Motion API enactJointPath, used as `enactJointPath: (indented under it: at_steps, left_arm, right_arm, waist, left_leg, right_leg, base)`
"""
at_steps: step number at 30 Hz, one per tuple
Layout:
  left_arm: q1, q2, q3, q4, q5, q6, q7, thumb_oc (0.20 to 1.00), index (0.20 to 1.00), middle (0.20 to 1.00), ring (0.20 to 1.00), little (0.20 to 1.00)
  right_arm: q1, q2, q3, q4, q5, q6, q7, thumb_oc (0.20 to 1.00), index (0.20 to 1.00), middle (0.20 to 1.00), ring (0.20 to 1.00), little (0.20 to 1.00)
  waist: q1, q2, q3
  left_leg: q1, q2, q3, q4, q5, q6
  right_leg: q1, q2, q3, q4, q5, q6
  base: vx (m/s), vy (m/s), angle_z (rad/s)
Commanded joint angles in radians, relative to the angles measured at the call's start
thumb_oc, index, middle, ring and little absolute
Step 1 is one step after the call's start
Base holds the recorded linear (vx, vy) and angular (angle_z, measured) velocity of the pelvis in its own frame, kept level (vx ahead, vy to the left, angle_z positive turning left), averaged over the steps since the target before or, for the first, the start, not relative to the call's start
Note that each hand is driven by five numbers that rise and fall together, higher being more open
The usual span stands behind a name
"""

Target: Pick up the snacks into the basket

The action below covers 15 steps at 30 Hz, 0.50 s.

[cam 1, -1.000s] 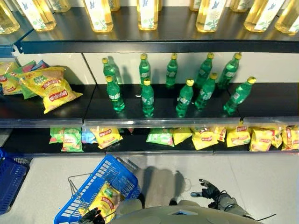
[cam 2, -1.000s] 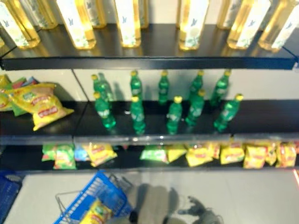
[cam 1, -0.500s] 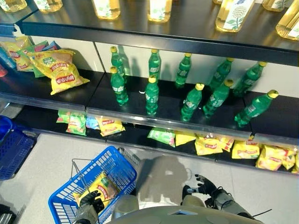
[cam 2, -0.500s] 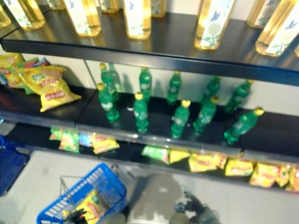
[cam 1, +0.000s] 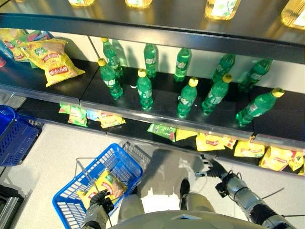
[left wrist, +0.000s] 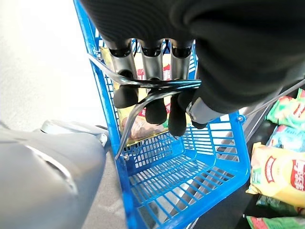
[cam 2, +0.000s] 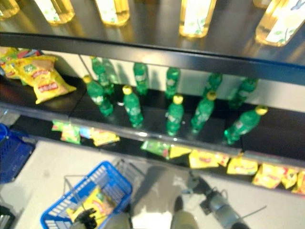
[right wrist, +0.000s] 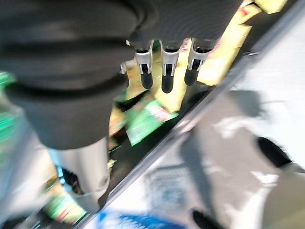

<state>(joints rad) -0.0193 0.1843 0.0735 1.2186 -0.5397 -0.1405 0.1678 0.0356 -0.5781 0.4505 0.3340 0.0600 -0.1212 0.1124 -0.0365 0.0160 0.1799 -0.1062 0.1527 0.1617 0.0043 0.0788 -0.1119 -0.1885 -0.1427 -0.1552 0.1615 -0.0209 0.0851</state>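
Reaching toward the bottom shelf [cam 1: 143,138]: right hand [cam 1: 213,169], fingers spread and empty, sits just below the yellow snack packs [cam 1: 209,141] — nearest target, straight ahead. Left hand [cam 1: 98,202] is clamped on the blue basket [cam 1: 125,167] handle; one pack inside.

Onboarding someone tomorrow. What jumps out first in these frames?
The green bottles with yellow caps, standing in rows on the middle shelf. Then the blue basket on the floor at lower left, its wire handle gripped by the left hand and a yellow snack bag inside. The right hand reaches open toward the bottom-shelf snacks.
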Motion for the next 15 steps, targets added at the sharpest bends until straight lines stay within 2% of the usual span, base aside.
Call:
enactJointPath:
  at_steps: [1, 2, 3, 4, 6, 8, 10, 13, 14, 15]
  left_arm:
    - [-0.034, 0.071, 0.051, 0.001, 0.053, -0.04, 0.006, 0.2, 0.2, 0.2, 0.2, 0.2]
    - [-0.035, 0.078, 0.062, 0.006, 0.065, -0.038, 0.006, 0.2, 0.2, 0.2, 0.2, 0.2]
    - [-0.035, 0.078, 0.062, 0.006, 0.065, -0.038, 0.006, 0.2, 0.2, 0.2, 0.2, 0.2]
    - [-0.034, 0.081, 0.073, -0.002, 0.079, -0.041, 0.01, 0.2, 0.2, 0.2, 0.2, 0.2]
    - [-0.032, 0.086, 0.083, 0.002, 0.086, -0.042, 0.014, 0.2, 0.2, 0.2, 0.2, 0.2]
    - [-0.031, 0.085, 0.084, 0.001, 0.084, -0.047, 0.029, 0.2, 0.2, 0.2, 0.2, 0.2]
    - [-0.036, 0.082, 0.082, -0.001, 0.078, -0.055, 0.054, 0.2, 0.2, 0.2, 0.2, 0.2]
    - [-0.044, 0.076, 0.082, -0.007, 0.07, -0.062, 0.102, 0.2, 0.2, 0.2, 0.2, 0.2]
    - [-0.044, 0.076, 0.082, -0.008, 0.07, -0.062, 0.102, 0.2, 0.2, 0.2, 0.2, 0.2]
    - [-0.049, 0.072, 0.07, -0.015, 0.07, -0.067, 0.131, 0.2, 0.2, 0.2, 0.2, 0.2]
  right_arm:
    - [-0.028, -0.046, 0.005, -0.224, 0.043, -0.091, 0.06, 1.0, 1.0, 1.0, 1.0, 1.0]
    - [-0.026, -0.076, -0.006, -0.309, 0.052, -0.1, 0.075, 1.0, 1.0, 1.0, 1.0, 1.0]
    - [-0.026, -0.076, -0.006, -0.309, 0.052, -0.1, 0.075, 1.0, 1.0, 1.0, 1.0, 1.0]
    - [0.02, -0.115, -0.067, -0.459, 0.113, -0.124, 0.086, 1.0, 1.0, 1.0, 1.0, 1.0]
    - [0.044, -0.121, -0.129, -0.557, 0.157, -0.148, 0.061, 1.0, 1.0, 1.0, 1.0, 1.0]
    - [0.08, -0.088, -0.198, -0.596, 0.163, -0.167, 0.002, 1.0, 1.0, 1.0, 1.0, 1.0]
    - [0.097, -0.031, -0.249, -0.609, 0.111, -0.188, -0.101, 1.0, 1.0, 1.0, 1.0, 1.0]
    - [0.104, 0.013, -0.273, -0.606, 0.004, -0.196, -0.217, 1.0, 1.0, 1.0, 1.0, 1.0]
    - [0.104, 0.013, -0.273, -0.606, 0.004, -0.196, -0.218, 1.0, 1.0, 1.0, 1.0, 1.0]
    - [0.087, 0.039, -0.271, -0.571, -0.036, -0.188, -0.286, 1.0, 1.0, 1.0, 1.0, 1.0]
  waist:
    - [0.003, -0.054, 0.004]
    - [0.003, -0.056, 0.004]
    - [0.003, -0.056, 0.004]
    - [0.0, -0.059, 0.006]
    - [-0.002, -0.06, 0.01]
    - [-0.002, -0.058, 0.018]
    - [-0.005, -0.056, 0.031]
    - [-0.009, -0.052, 0.062]
    - [-0.009, -0.052, 0.062]
    - [-0.009, -0.05, 0.084]
  left_leg:
    - [0.013, -0.004, -0.033, 0.084, -0.084, 0.04]
    - [0.015, -0.006, -0.031, 0.082, -0.085, 0.04]
    - [0.015, -0.006, -0.031, 0.082, -0.085, 0.04]
    - [0.019, -0.01, -0.029, 0.077, -0.087, 0.039]
    - [0.019, -0.014, -0.027, 0.077, -0.091, 0.04]
    - [0.012, -0.017, -0.028, 0.083, -0.091, 0.041]
    - [0.001, -0.018, -0.026, 0.094, -0.093, 0.042]
    - [-0.022, -0.019, -0.027, 0.116, -0.097, 0.043]
    - [-0.023, -0.019, -0.027, 0.117, -0.098, 0.043]
    - [-0.04, -0.02, -0.027, 0.135, -0.103, 0.046]
  right_leg:
    - [0.008, -0.04, 0.05, -0.054, 0.066, 0.059]
    - [0.011, -0.042, 0.051, -0.056, 0.066, 0.06]
    - [0.011, -0.042, 0.051, -0.056, 0.066, 0.06]
    - [0.018, -0.051, 0.044, -0.061, 0.069, 0.064]
    - [0.018, -0.058, 0.042, -0.065, 0.073, 0.069]
    - [0.014, -0.063, 0.04, -0.063, 0.077, 0.071]
    - [0.005, -0.065, 0.041, -0.057, 0.079, 0.072]
    - [-0.018, -0.065, 0.049, -0.043, 0.083, 0.072]
    - [-0.018, -0.065, 0.049, -0.043, 0.083, 0.072]
    - [-0.039, -0.066, 0.055, -0.03, 0.087, 0.074]
  base:
    - [0.01, 0.055, -0.19]
    - [0.01, 0.055, -0.1]
    - [0.01, 0.056, 0.03]
    - [-0.01, 0.055, 0.05]
    - [-0.02, 0.062, 0.05]
    - [-0.04, 0.048, 0.0]
    - [-0.07, 0.038, 0.02]
    - [-0.09, 0.031, -0.02]
    - [-0.12, 0.031, -0.03]
    - [-0.11, 0.025, -0.02]
